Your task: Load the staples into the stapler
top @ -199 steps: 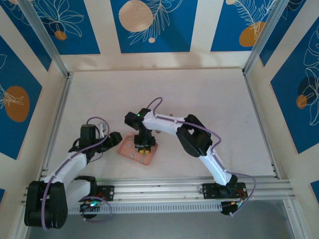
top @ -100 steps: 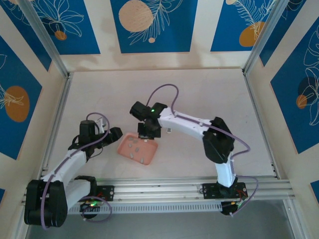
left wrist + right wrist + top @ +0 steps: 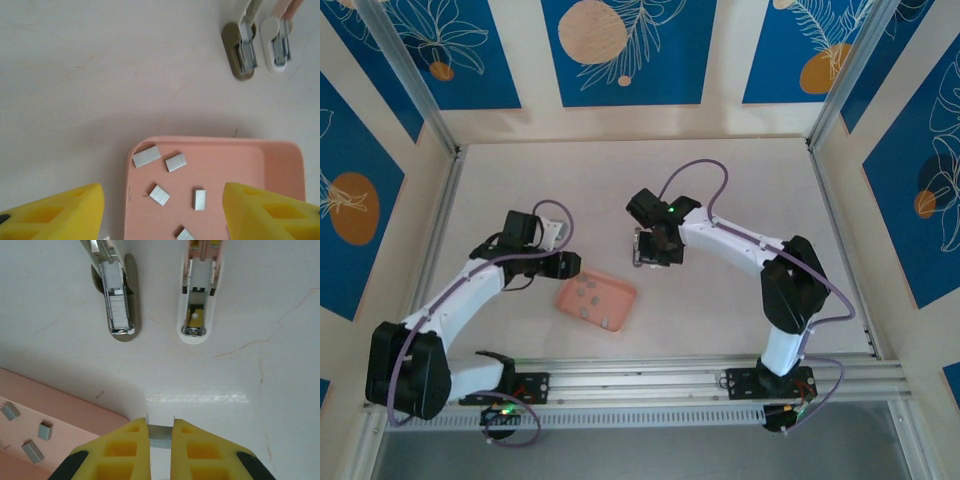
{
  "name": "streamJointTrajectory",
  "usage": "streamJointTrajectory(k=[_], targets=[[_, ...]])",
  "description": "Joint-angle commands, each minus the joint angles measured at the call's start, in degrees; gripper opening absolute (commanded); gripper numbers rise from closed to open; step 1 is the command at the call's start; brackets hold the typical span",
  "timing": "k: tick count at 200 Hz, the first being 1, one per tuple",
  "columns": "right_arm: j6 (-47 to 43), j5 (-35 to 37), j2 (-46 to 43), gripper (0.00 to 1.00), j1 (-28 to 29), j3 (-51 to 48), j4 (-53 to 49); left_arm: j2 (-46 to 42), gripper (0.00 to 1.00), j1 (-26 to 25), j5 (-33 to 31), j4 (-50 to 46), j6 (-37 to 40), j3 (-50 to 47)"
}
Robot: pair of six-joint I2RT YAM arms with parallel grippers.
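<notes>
Right pincer [image 3: 161,434] is clamped tight on a staple strip [image 3: 160,430] — the little grey bar is pinched between its yellow fingertips [image 3: 134,450], above the pale counter [image 3: 260,390]. Straight ahead of it lie two staplers [image 3: 118,305], hinged wide open, a grey one and a white one side by side on the counter, clear of the pincer. Close by, at the lower left of the right wrist view, is the corner of the salmon-pink tray [image 3: 282,155], with loose staples [image 3: 146,156] scattered flat inside it. Over that tray hangs the left pincer [image 3: 162,200], jaws standing well apart — nothing between them. From overhead, the left pincer is at the tray's left side and the right pincer is past its far right corner.
</notes>
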Motion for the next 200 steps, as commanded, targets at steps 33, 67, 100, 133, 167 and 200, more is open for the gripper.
streamJointTrajectory(k=[33,67,100,133,167,200], targets=[[-0.7,1.9,-6.5,0.14,-1.3,-4.8,2.4,8.5,0.61,-4.0,-9.3,-15.0,18.0,8.0],[0.0,1.9,-9.0,0.14,-1.8,-7.9,4.4,13.6,0.61,-4.5,-14.7,-19.8,24.1,11.4],[0.4,1.8,-10.4,0.14,-2.0,-9.6,5.2,15.7,0.61,-4.6,-15.7,-19.1,24.2,12.0],[0.5,1.9,-11.8,0.14,-2.3,-10.9,5.9,16.3,0.60,-4.6,-22.3,-16.7,23.4,10.9],[0.9,2.0,-12.9,0.14,-2.3,-12.2,6.4,17.3,0.60,-4.4,-30.2,-14.6,23.5,10.8],[1.2,2.2,-13.3,0.14,-2.3,-12.6,6.4,18.5,0.61,-3.3,-35.6,-12.5,22.9,11.8]])
